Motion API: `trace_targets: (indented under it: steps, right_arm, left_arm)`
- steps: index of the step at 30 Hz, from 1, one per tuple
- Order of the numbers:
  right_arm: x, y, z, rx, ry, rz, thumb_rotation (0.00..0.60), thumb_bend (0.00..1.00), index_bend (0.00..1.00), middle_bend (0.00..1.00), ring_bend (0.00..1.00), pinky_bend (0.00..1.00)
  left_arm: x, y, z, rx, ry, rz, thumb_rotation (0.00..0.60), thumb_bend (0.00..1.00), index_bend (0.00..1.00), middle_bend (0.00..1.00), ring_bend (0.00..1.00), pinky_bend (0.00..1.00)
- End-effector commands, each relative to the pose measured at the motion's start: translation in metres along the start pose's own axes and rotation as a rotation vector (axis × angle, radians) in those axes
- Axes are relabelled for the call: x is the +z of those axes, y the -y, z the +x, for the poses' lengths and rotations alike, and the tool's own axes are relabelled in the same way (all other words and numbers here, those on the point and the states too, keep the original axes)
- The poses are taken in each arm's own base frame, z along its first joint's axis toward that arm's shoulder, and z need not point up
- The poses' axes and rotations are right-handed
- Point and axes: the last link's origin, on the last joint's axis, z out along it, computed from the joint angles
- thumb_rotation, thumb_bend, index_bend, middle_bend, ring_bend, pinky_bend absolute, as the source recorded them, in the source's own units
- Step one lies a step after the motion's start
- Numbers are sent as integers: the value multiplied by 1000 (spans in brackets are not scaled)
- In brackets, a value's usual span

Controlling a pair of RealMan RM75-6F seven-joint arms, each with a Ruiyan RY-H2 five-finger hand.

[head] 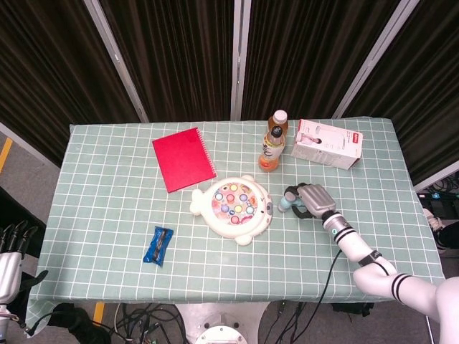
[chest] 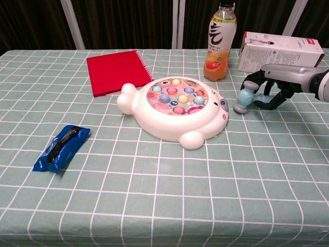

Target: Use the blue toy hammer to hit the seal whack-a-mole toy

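The white seal whack-a-mole toy (head: 233,206) (chest: 175,112) lies mid-table with coloured pegs on its round face. Just right of it is the blue toy hammer (head: 285,203) (chest: 242,101), its head low at the tablecloth beside the seal's nose end. My right hand (head: 311,200) (chest: 275,86) has opened its fingers loosely around the hammer's handle, which is mostly hidden inside the hand. My left hand (head: 8,254) hangs off the table's left corner, fingers straight and apart, holding nothing; it shows only in the head view.
An orange drink bottle (chest: 219,43) and a white box (chest: 280,51) stand behind the right hand. A red notebook (chest: 117,71) lies at the back left, and a blue packet (chest: 61,148) lies front left. A green checked cloth (chest: 164,195) covers the table.
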Motion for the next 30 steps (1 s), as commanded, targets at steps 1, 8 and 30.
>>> trace_targets:
  steps: [1, 8, 30]
  right_arm:
    - [-2, 0, 0, -2, 3, 3, 600, 399, 268, 315, 189, 286]
    - [-9, 2, 2, 2, -17, 14, 600, 399, 194, 249, 125, 233]
    - [-239, -42, 45, -16, -516, -221, 600, 257, 25, 106, 8, 103]
  left_arm:
    - [0, 0, 0, 0, -2, -1, 600, 35, 153, 62, 0, 0]
    - [0, 0, 2, 1, -8, -3, 600, 34, 153, 63, 0, 0]
    - [13, -10, 0, -20, -70, -35, 600, 35, 148, 63, 0, 0]
